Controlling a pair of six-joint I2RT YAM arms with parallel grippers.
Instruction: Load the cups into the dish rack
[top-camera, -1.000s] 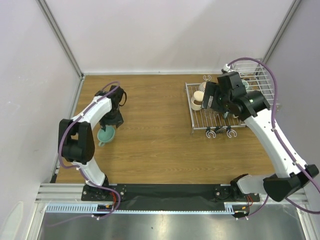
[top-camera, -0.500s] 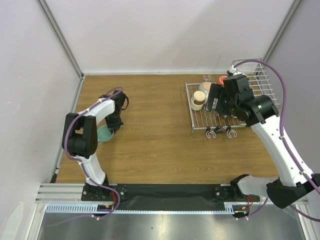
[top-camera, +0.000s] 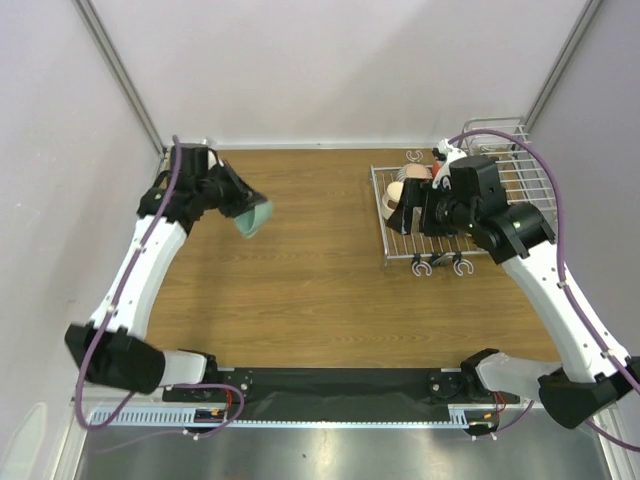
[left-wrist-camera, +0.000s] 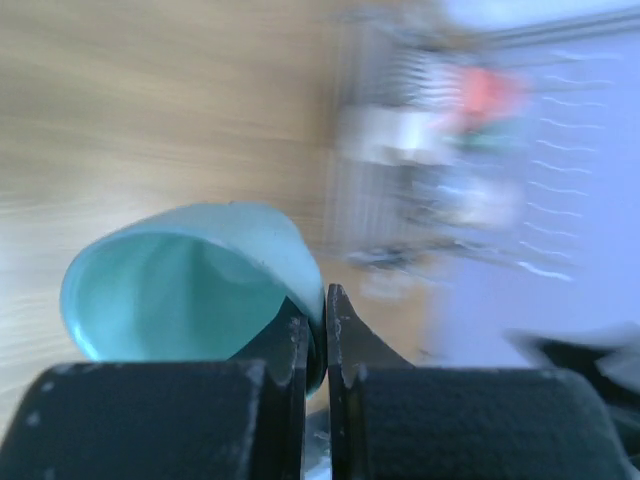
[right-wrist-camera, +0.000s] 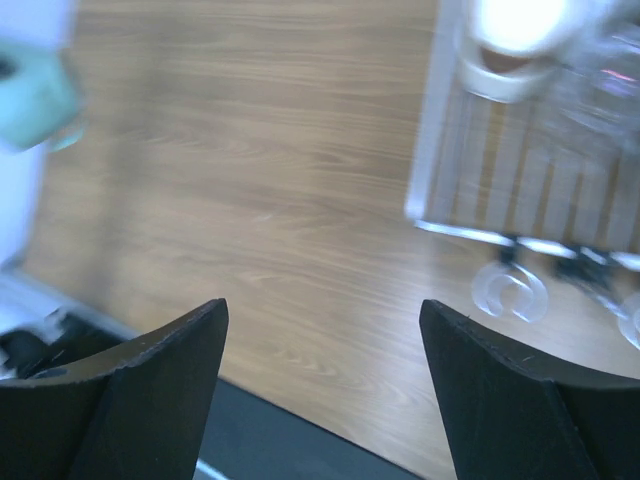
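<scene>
My left gripper is shut on the rim of a teal mug, which hangs tilted above the table's far left. In the left wrist view the fingertips pinch the mug's wall. The silver dish rack stands at the far right, blurred in the left wrist view. My right gripper hovers open over the rack's flat grid, with nothing between its fingers. A beige cup and a whitish cup lie on the grid; an orange-lined one is mostly hidden behind the arm.
Clear plastic hooks hang off the rack's near edge. The taller barred basket rises behind the right arm. Grey walls close in the table at the left, right and back. A black strip runs along the near edge.
The left gripper closed on the teal mug, lifted it off the table and swung it up toward the back and to the right. The right gripper drew back slightly over the rack and narrowed a little.
</scene>
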